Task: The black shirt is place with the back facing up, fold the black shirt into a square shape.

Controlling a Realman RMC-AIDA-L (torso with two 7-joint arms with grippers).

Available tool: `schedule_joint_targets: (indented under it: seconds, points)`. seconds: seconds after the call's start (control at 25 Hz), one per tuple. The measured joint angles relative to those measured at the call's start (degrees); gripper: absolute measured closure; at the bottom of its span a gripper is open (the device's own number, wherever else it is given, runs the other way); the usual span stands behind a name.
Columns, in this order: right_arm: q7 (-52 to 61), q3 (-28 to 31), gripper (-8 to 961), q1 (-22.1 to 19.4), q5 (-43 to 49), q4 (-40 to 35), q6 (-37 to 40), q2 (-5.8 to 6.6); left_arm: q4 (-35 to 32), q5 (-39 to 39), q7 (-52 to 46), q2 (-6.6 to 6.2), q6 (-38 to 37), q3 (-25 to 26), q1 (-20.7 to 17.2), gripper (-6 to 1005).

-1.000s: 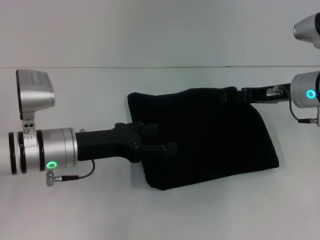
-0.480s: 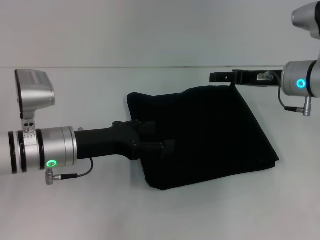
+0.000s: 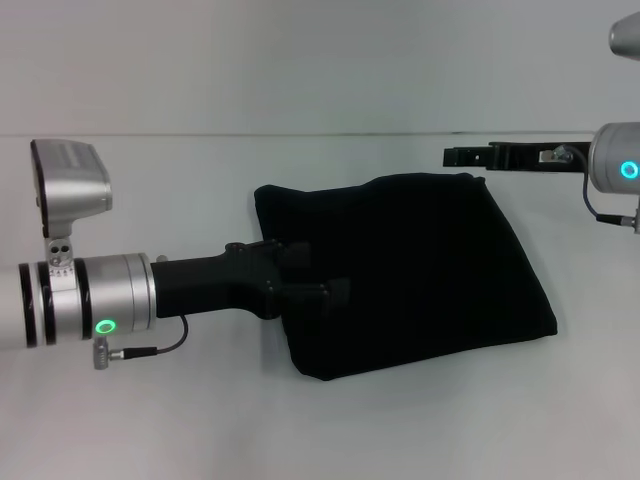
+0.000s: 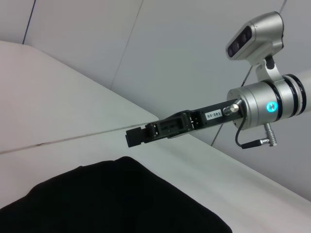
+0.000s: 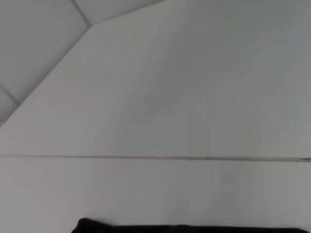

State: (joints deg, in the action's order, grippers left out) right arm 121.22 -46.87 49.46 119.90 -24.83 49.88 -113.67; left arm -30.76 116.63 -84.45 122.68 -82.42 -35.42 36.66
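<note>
The black shirt (image 3: 430, 270) lies folded into a rough four-sided shape on the white table (image 3: 150, 420). My left gripper (image 3: 325, 277) reaches in from the left and sits low over the shirt's left part, its two fingers apart and nothing visibly held. Raised above the shirt's far right corner, my right gripper (image 3: 452, 157) is clear of the fabric. The left wrist view shows the right gripper (image 4: 130, 138) hovering over the black shirt (image 4: 112, 199). In the right wrist view only a strip of the black shirt (image 5: 184, 228) shows.
Bare white table surrounds the shirt on all sides. A thin seam (image 3: 300, 134) runs across the table top behind the shirt. The left arm's silver wrist (image 3: 90, 300) lies over the table's left side.
My right gripper left the shirt's far right corner, rose, and drew slightly back to the right. That corner now lies flat. The left arm has hardly moved.
</note>
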Motion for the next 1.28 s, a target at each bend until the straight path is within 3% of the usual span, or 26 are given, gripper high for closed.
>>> schedule_joint_targets:
  seconds: [0.28, 0.4, 0.6, 0.84, 1.04, 1.28]
  points:
    - [-4.5, -0.6, 125, 0.5, 0.5, 0.2, 3.1, -0.82, 0.0, 0.0, 0.0, -0.08, 0.8, 0.0, 0.1, 69]
    - [-4.7, -1.7, 368, 0.6, 1.5, 0.5, 1.3, -1.54, 0.0, 0.0, 0.0, -0.11, 1.1, -0.1, 0.1, 69]
    - [-4.7, -5.7, 620, 0.0, 2.2, 1.0, -5.5, -2.88, 0.0, 0.0, 0.0, 0.07, 1.2, -0.1, 0.1, 69]
    - [-4.7, -10.8, 827, 0.3, 2.3, 3.3, -12.5, -3.61, 0.0, 0.0, -0.6, 0.21, 1.6, -0.1, 0.1, 69]
    - [-5.8, -11.5, 954, -0.7, 2.1, 2.6, -16.5, -4.33, 0.0, 0.0, -2.0, 0.24, 3.3, -0.1, 0.1, 67]
    - [-7.8, -10.5, 955, -5.9, -2.1, -6.7, -16.2, -5.59, 0.9, -1.8, -8.3, 0.4, 10.6, -0.1, 1.3, 69]
